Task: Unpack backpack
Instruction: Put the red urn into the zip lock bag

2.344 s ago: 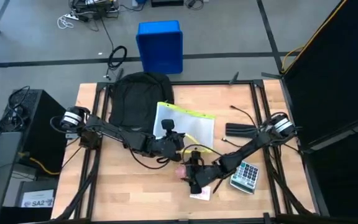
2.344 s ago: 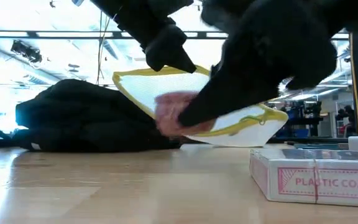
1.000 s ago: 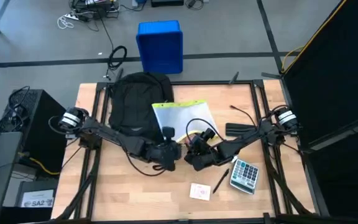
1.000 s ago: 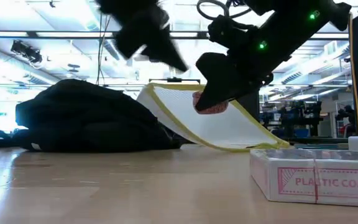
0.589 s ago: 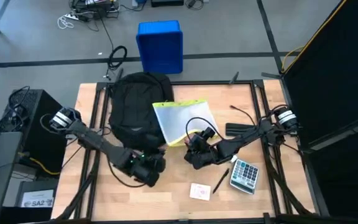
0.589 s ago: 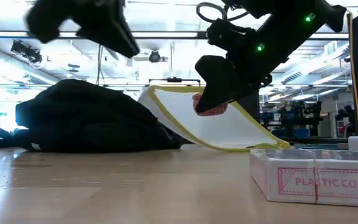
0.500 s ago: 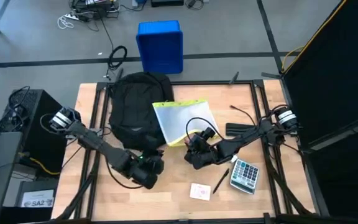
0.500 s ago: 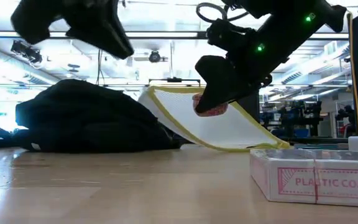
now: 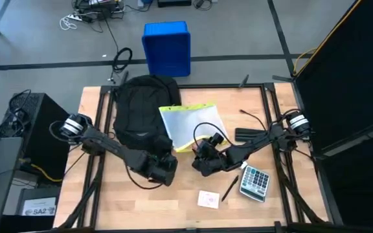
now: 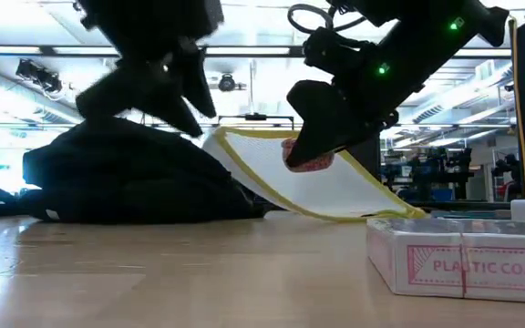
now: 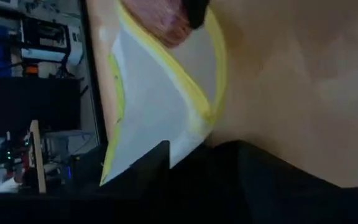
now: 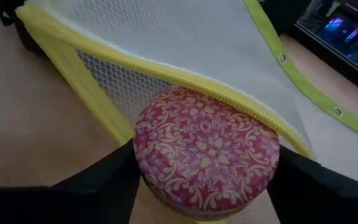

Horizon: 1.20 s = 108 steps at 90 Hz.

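The black backpack (image 9: 141,107) lies at the table's far left. A white mesh pouch with yellow edging (image 9: 192,123) leans with its left end on the backpack and its right end on the table. My right gripper (image 9: 201,164) hangs at mid-table, just near of the pouch, shut on a round red patterned tin (image 12: 207,152). My left gripper (image 9: 166,169) hovers to its left, near of the backpack, open and holding nothing. My right gripper pinches the tin between its two fingers by opposite sides of its round wall (image 12: 140,163). The patterned lid faces the wrist camera. The fingers (image 12: 101,183) slant down from the table's right. The tin (image 10: 310,155) hangs clear of the table, in front of the pouch.
A calculator (image 9: 254,183), a pen (image 9: 230,189) and a boxed card deck (image 9: 208,199) lie near the right front. A flat black object (image 9: 248,134) lies at the right. A blue bin (image 9: 167,48) stands on the floor beyond the far edge.
My left gripper swung away from the pouch toward the table's near-left, then came back right and a little farther, beside the backpack's near end. My right gripper moved away from the near edge, then held still with the tin lifted; the pouch has not moved.
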{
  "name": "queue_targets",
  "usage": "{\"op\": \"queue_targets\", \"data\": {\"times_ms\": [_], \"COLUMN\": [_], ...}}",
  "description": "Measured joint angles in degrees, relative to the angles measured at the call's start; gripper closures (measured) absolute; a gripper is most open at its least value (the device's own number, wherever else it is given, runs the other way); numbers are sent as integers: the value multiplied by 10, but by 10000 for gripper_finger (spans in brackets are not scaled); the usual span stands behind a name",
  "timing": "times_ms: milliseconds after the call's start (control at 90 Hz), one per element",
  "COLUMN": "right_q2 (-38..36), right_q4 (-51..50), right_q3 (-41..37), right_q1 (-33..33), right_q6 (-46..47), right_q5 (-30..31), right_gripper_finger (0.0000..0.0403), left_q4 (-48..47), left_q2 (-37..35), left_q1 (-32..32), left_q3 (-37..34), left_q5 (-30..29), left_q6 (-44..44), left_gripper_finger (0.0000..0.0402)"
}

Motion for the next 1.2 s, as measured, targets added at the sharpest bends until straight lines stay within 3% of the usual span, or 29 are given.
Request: {"op": "queue_targets", "data": {"times_ms": [222, 389, 556, 778, 911, 1056, 1200], "right_q2": [0, 0, 0, 0, 0, -3, -24], "right_q4": [0, 0, 0, -1, -1, 0, 6], "right_q3": [0, 0, 0, 0, 0, 0, 0], "right_q1": [-2, -3, -3, -3, -3, -5, -3], "right_q6": [0, 0, 0, -2, -3, -1, 2], "right_q5": [-4, -5, -10, -16, -22, -68, -98], "right_gripper_finger": [133, 139, 132, 140, 133, 135, 141], "left_q4": [48, 105, 113, 121, 158, 202, 230], "left_q2": [38, 59, 63, 63, 63, 63, 63], "left_q1": [10, 14, 24, 28, 28, 16, 0], "left_q3": [0, 0, 0, 0, 0, 13, 32], "left_q5": [1, 0, -20, -38, -38, -28, 7], "left_q6": [37, 79, 79, 89, 92, 119, 145], "left_gripper_finger": [181, 180, 236, 385, 399, 401, 401]}}
